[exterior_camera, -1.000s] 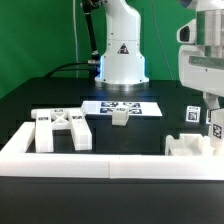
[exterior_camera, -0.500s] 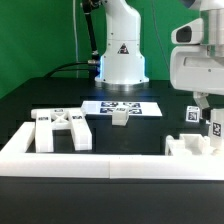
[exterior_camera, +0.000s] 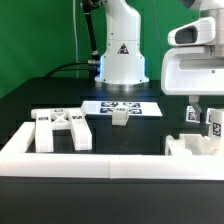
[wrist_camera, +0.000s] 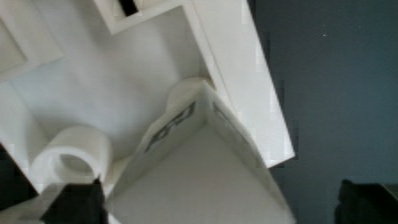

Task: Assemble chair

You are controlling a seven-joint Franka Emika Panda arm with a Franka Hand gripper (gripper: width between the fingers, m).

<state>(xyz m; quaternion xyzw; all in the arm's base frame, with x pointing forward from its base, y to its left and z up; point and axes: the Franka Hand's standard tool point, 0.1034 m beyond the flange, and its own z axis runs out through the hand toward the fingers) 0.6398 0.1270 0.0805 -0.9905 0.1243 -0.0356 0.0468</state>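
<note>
Gripper (exterior_camera: 203, 110): 2 fingers spread, nothing pinched, above notched block (exterior_camera: 190, 146), exterior view's right.
X-braced panel (exterior_camera: 62, 128): lying flat, exterior view's left.
Small block (exterior_camera: 121, 117): just beside marker board (exterior_camera: 100, 106).

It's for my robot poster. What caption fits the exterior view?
The pincer hovers above a notched matte-white plastic block; an X-braced matte-white plastic panel lies apart.

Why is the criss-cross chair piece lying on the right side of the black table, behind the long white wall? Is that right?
Not quite. The exterior view shows the X-braced panel on that view's left, not its right. It does lie on the black table behind the long white border wall.
</note>
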